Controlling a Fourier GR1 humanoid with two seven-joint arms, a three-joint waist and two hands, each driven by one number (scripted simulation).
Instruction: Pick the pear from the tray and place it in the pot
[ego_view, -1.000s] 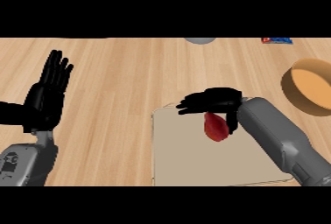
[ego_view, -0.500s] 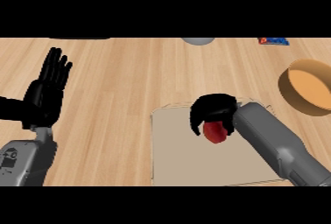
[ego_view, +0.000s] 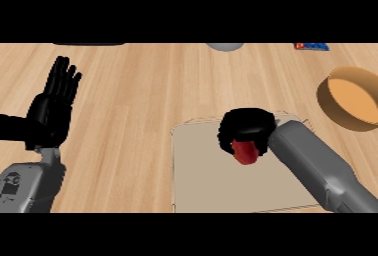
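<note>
right hand (ego_view: 247, 129) curls over the red pear (ego_view: 244, 151), fingers wrapped round its top, so the grasp step looks under way. pear sits just beneath the palm, over the tan tray (ego_view: 214, 185); whether it has left the tray i cannot tell. tan pot (ego_view: 353, 100) lies off to the hand's right and a little farther out. next, i judge: lift clear, swing right, release over the pot. left hand (ego_view: 50, 107) rests open, well apart to the left.
</note>
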